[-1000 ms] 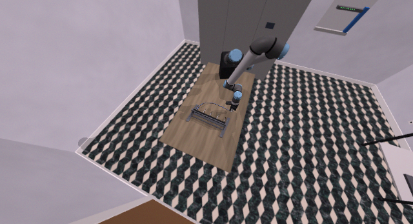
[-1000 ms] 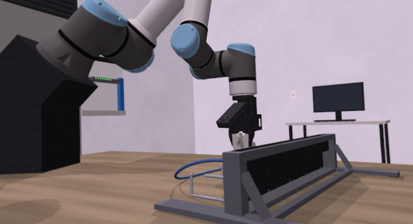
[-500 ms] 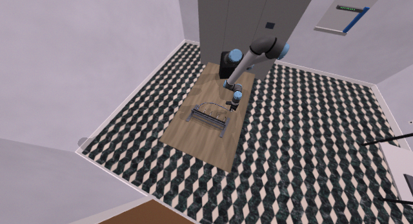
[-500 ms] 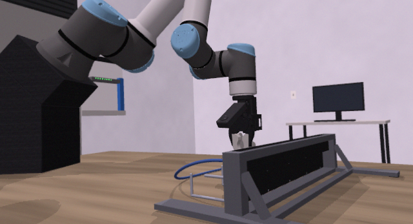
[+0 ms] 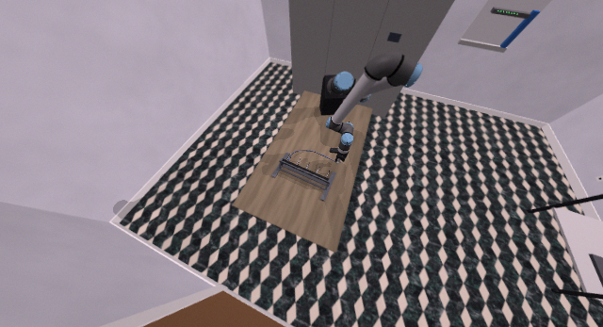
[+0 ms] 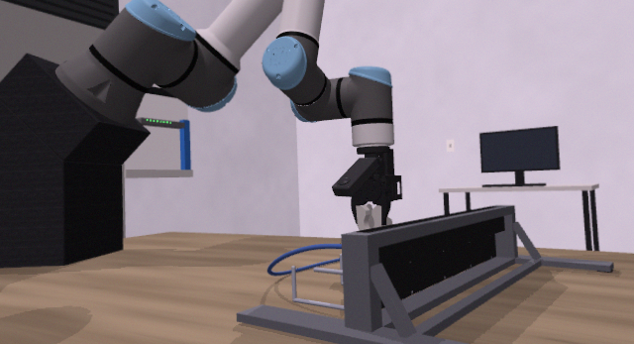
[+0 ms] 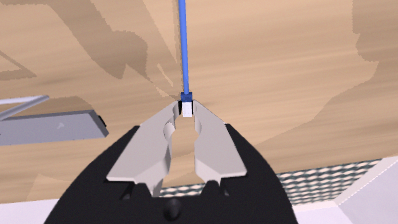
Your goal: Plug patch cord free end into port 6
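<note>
On a wooden board (image 5: pixel 301 209) over the tiled floor, the gripper (image 7: pixel 186 111) is clenched on the white plug (image 7: pixel 186 109), pointing down behind one end of the rack (image 6: pixel 358 265). The blue cord (image 7: pixel 183 47) runs from the plug across the board.
</note>
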Robot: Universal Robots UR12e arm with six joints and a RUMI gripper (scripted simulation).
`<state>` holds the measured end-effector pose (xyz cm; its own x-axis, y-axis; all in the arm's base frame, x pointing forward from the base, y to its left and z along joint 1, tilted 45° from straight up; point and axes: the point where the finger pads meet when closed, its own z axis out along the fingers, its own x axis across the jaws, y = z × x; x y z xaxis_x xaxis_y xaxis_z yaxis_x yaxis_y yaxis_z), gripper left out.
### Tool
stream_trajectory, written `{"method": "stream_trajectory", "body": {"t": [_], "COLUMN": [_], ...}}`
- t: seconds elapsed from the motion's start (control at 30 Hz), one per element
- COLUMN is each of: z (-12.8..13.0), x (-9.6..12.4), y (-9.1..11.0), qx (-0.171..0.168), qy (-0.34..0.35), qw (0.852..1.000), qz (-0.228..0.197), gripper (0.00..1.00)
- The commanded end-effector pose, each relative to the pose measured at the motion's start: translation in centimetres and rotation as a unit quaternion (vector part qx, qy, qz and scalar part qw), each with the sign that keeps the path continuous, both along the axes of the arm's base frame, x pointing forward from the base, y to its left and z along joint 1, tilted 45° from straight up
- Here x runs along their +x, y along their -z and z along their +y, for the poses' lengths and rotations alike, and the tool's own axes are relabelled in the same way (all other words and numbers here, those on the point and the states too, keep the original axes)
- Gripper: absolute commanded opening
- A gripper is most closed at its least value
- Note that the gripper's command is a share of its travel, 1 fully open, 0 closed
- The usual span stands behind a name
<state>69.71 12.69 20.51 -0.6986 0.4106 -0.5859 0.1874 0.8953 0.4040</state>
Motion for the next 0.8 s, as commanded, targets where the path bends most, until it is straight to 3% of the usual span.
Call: {"method": "stream_trajectory", "body": {"t": [0.0, 0.77], "z": [0.0, -0.3], "x": [0.0, -1.3], "y": [-0.1, -1.4], "qx": [0.000, 0.000], "qy": [0.000, 0.000], "qw": [1.000, 1.000], "qz": [0.000, 0.000], "gripper": [0.00, 0.00]}}
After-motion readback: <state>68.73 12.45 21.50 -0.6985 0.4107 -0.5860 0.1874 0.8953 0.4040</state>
